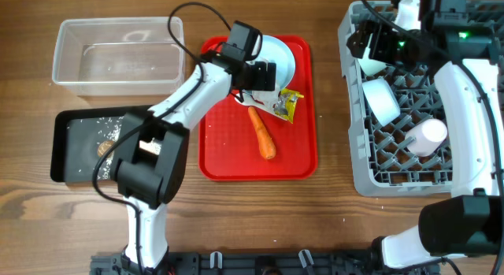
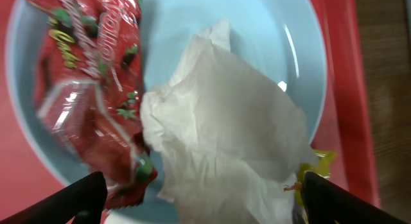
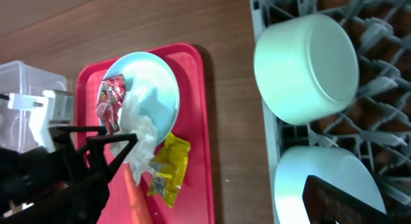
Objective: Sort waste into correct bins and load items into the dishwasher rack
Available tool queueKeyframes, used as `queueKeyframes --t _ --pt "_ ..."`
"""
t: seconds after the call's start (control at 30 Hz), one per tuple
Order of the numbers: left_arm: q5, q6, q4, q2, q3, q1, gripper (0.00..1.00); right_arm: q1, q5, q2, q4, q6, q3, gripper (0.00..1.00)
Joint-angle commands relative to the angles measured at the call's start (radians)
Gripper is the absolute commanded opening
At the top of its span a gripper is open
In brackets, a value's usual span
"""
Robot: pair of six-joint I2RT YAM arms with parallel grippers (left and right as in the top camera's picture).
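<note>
Wood-grain boards make up the worktop [image 1: 346,235], with a dark rail [image 1: 260,263] along the near edge where both arm bases stand; nothing of the room beyond shows. At the far left stands the clear plastic tub [image 1: 118,50]. Just in front of it is the black tray [image 1: 63,145], which holds scattered white rice grains [image 1: 113,127] and a small brown lump [image 1: 104,149].

In the middle lies the flat red tray [image 1: 299,161]. The light blue plate [image 1: 285,58] sits at its far end, and on the plate lie a crumpled white tissue [image 2: 225,128] and a red snack wrapper [image 2: 90,76], side by side and touching. The tissue spills over the plate's near rim onto the tray. A yellow snack wrapper [image 1: 288,105] lies on the tray just beside that rim, and the orange carrot [image 1: 262,135] rests lengthwise nearer the front.

The left tool [image 2: 205,198] hangs over the plate, spread wide, one tip on either side of the tissue and red wrapper, gripping nothing.

To the right, apart from the red tray, stands the grey dishwasher rack [image 1: 354,149] on the bare wood. Two pale bowls [image 3: 307,67] lie tipped on their sides among its pegs, one beside the other. The right tool [image 1: 368,45] is over the rack's far left corner. Both dark fingers show in its own camera, spread wide.
</note>
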Motion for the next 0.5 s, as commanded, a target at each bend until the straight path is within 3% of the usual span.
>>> queueKeyframes --t 0.0,0.17,0.23,0.4,0.47 --pt "-0.036 0.032 0.037 0.032 -0.004 -0.013 0.91 -0.013 0.013 -0.023 -0.016 0.011 0.0 1.0" --pt "-0.052 0.032 0.052 0.068 -0.004 -0.013 0.75 -0.013 0.013 -0.023 -0.014 0.011 0.0 0.99" --pt "-0.059 0.032 0.055 0.084 -0.004 -0.013 0.6 -0.013 0.013 -0.023 -0.015 0.01 0.0 0.99" --pt "-0.059 0.032 0.068 0.088 -0.003 -0.013 0.08 -0.013 0.013 -0.023 -0.018 -0.005 0.0 0.99" --pt "-0.059 0.032 0.069 0.079 -0.001 -0.013 0.04 -0.013 0.013 -0.023 -0.019 -0.013 0.0 0.99"
